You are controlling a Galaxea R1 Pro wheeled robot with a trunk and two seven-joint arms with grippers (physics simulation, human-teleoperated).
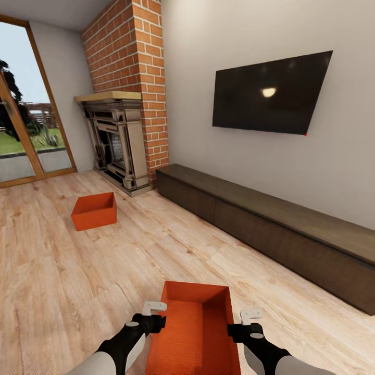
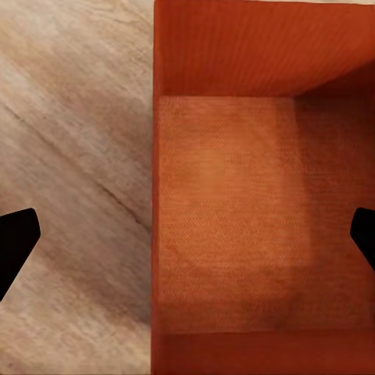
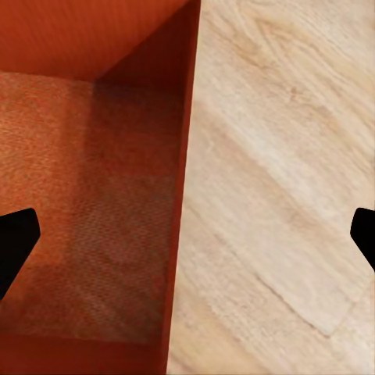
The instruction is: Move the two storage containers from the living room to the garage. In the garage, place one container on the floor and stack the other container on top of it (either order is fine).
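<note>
Two orange-red open-top storage containers stand on the light wood floor of the living room. The near one (image 1: 195,328) is right in front of me, between my arms; the far one (image 1: 95,211) sits to the left, toward the fireplace. My left gripper (image 1: 154,314) hangs open over the near container's left wall (image 2: 155,234), one finger above the floor and one above the inside; the left gripper (image 2: 190,241) holds nothing. My right gripper (image 1: 249,320) is open in the same way over the right wall (image 3: 180,234); the right gripper (image 3: 190,241) is empty too.
A red brick fireplace (image 1: 125,104) stands at the back left beside glass doors (image 1: 26,130). A long dark low cabinet (image 1: 271,224) runs along the right wall under a black TV (image 1: 271,94). Open wood floor (image 1: 62,281) lies between the containers.
</note>
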